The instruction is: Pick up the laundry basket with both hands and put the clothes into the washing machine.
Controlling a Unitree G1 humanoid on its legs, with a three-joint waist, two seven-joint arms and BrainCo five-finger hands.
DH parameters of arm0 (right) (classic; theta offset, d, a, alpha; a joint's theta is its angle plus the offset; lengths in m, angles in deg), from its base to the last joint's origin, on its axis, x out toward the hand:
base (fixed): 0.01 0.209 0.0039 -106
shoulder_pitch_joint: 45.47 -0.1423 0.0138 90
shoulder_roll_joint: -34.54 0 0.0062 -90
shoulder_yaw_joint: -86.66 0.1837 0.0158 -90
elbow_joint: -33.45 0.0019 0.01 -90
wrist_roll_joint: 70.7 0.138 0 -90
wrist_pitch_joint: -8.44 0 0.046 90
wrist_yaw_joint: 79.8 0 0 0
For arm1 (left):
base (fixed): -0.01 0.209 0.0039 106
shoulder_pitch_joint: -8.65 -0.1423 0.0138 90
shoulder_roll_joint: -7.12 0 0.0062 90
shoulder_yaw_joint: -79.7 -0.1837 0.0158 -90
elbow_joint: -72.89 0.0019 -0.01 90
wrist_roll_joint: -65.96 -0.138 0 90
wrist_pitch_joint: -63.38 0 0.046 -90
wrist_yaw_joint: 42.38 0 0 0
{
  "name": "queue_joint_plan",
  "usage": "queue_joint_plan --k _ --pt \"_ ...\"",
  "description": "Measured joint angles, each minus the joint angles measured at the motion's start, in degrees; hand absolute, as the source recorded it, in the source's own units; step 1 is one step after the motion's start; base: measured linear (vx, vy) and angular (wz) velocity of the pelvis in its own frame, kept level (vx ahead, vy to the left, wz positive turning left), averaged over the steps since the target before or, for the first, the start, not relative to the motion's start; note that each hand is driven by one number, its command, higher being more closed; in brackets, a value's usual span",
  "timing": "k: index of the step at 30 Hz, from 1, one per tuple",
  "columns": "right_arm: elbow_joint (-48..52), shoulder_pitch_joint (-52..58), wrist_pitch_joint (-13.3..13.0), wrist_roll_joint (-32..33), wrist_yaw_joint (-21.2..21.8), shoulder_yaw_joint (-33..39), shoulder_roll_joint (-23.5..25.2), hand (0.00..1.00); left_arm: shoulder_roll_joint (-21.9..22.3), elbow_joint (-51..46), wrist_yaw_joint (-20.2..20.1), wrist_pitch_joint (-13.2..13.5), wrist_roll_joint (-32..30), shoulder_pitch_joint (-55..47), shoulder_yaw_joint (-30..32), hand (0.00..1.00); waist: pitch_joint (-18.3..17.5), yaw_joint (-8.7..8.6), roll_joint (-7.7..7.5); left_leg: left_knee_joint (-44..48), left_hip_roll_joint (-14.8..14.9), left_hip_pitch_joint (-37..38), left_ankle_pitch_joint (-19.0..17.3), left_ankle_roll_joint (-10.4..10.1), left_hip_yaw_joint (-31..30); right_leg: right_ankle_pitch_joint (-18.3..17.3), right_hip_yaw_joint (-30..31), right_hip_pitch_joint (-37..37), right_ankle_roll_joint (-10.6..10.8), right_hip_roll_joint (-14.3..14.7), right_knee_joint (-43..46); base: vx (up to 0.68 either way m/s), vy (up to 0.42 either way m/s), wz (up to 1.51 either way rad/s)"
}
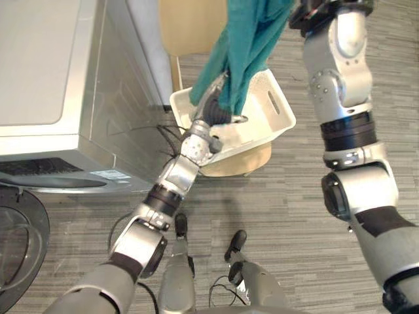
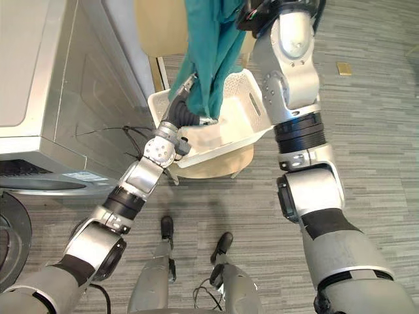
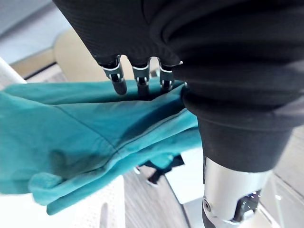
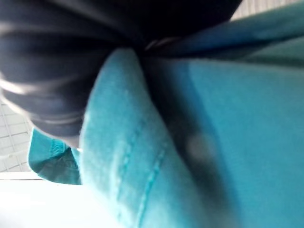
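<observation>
A white laundry basket [image 1: 278,114] sits tilted on a round wooden stool [image 1: 243,163] beside the washing machine [image 1: 46,78]. A teal garment [image 1: 252,39] hangs from the top of the view down into the basket, held up by my right hand [image 1: 313,10], whose dark cover shows just above the cloth. In the right wrist view the garment [image 4: 228,118] is pressed close under that hand. My left hand [image 1: 216,110] reaches over the basket's near rim, its straight fingers [image 3: 116,78] resting against the hanging teal cloth [image 3: 95,128].
The silver washing machine stands at the left, its dark round door [image 1: 19,242] swung open at the lower left. A tan panel [image 1: 190,26] stands behind the basket. A small tan piece [image 2: 344,68] lies on the striped floor at the right.
</observation>
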Motion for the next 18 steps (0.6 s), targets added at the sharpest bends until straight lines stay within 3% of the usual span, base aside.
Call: queue_joint_plan --k 2,15,16,18 --pt "0.0 0.39 0.0 1.46 -0.02 -0.44 2.75 1.0 0.3 3.16 1.02 -0.77 0.23 2.19 0.49 0.0 -0.01 -1.19 -0.02 0.0 0.02 0.01 0.0 0.0 0.05 0.04 0.05 -0.01 -0.03 0.0 0.0 0.0 0.0 0.0" --pt "0.0 0.38 -0.03 4.92 -0.13 -2.88 5.45 1.0 3.3 3.16 2.49 -0.93 10.03 5.62 0.56 0.0 -0.03 -1.71 -0.06 0.03 0.2 0.08 0.0 0.0 0.69 1.22 0.63 0.13 -0.45 0.38 -1.34 0.02 0.031 -0.03" --pt "0.0 0.38 -0.12 5.25 -0.15 -2.87 6.02 1.0 3.76 3.12 2.9 -0.65 10.98 6.42 0.56 1.0 -0.04 -1.77 -0.06 0.03 0.18 0.07 0.0 0.0 0.62 1.24 0.57 0.17 -0.44 0.37 -1.34 0.0 0.038 0.03" --pt "0.0 0.38 -0.34 5.49 -0.2 -2.87 6.81 1.0 4.15 3.11 3.33 0.41 13.15 6.96 0.54 1.0 -0.04 -1.87 -0.07 0.02 0.17 0.05 0.0 0.0 0.53 1.24 0.49 0.19 -0.43 0.36 -1.33 0.0 0.018 0.02"
